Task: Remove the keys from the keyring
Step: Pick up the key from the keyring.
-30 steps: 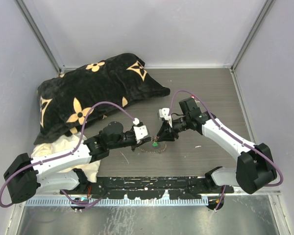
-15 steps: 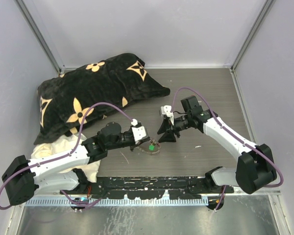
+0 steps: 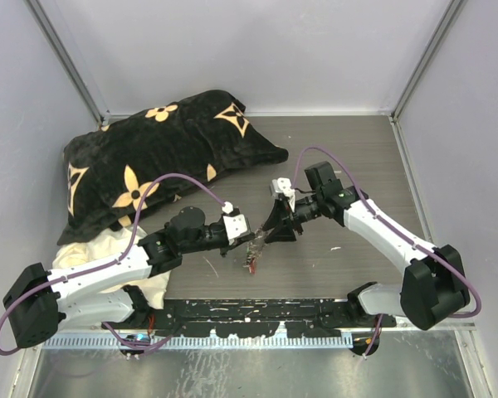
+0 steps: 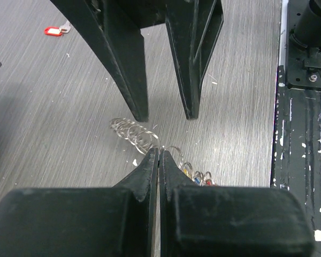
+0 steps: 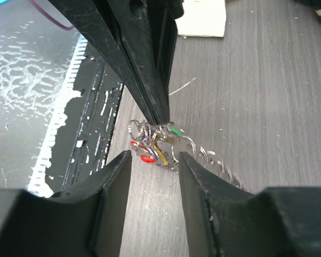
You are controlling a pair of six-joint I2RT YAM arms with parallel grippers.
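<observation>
Left pincer (image 4: 158, 155): I see it clenched on the keyring (image 4: 136, 133).
Right pincer (image 5: 153, 156): released, just beside the keyring.
Keyring axis: far-right to near-left, keys (image 5: 148, 148) bunched at its near end.

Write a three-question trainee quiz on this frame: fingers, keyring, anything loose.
1. True or false: the left fingers are shut on the keyring.
2. How do the right fingers stand? A) shut on a key B) open, both on the same side of the keyring C) resting on the pillow
3. What colour is the head of the loose key lying apart on the table in the left wrist view?
Key: 1 true; 2 B; 3 red.
</observation>
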